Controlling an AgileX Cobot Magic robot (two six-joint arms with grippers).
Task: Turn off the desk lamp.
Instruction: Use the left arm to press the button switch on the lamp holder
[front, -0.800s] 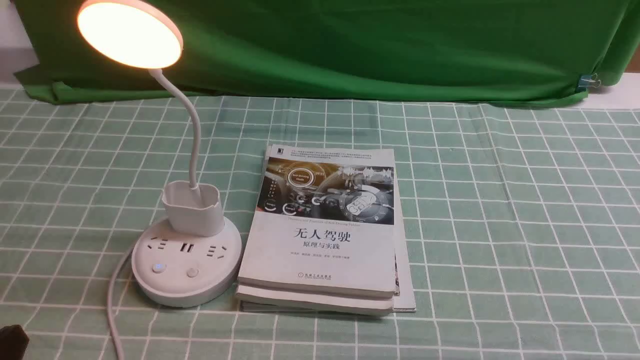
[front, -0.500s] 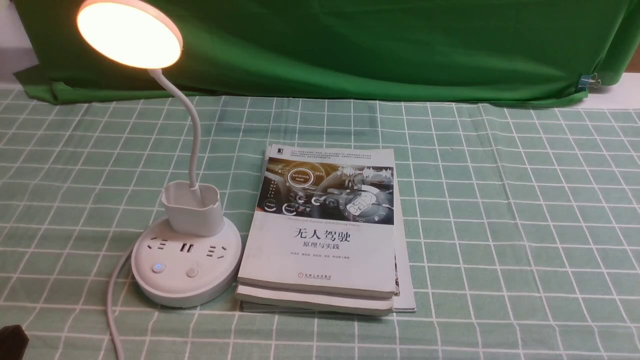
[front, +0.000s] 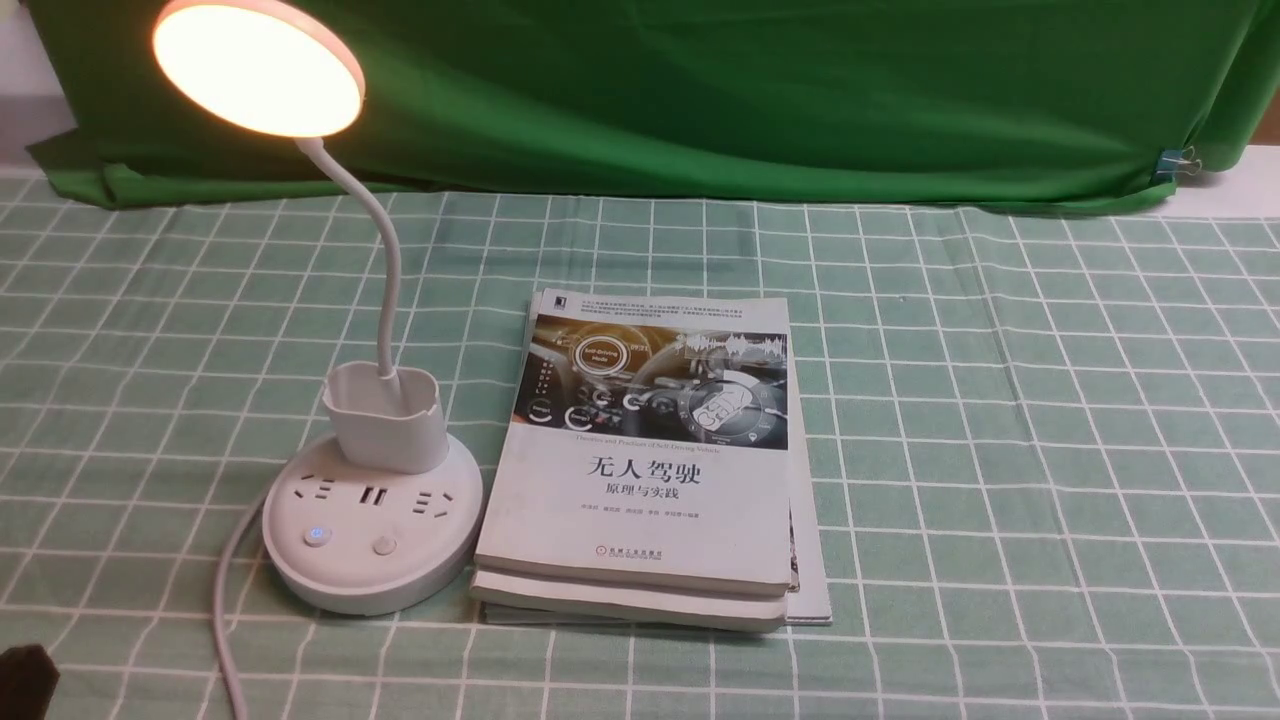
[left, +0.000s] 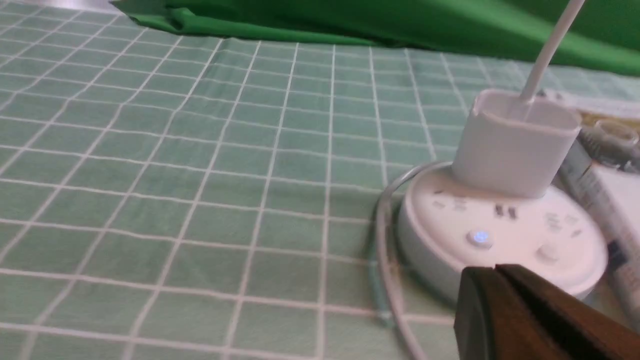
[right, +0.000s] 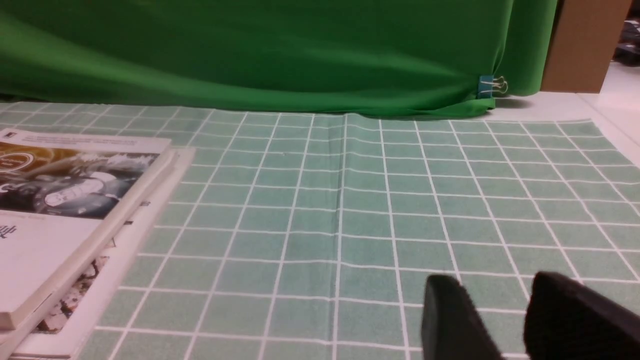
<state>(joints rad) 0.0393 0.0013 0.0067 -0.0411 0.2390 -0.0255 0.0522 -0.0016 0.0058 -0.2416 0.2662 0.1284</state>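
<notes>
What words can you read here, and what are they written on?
"无人驾驶": the big title on the cover of the white paperback book on top of the stack.
"原理与实践": the line right under that title.
The rest of the print on the cover (top lines, authors, publisher mark) is too small to read.
The white round-based desk lamp shows no words.

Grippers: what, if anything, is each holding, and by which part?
Nothing held: left gripper shut on nothing near the desk lamp; right gripper open, empty.

green backdrop cloth (front: 700, 90) hangs behind a green checked tablecloth (front: 1000, 400).
</notes>
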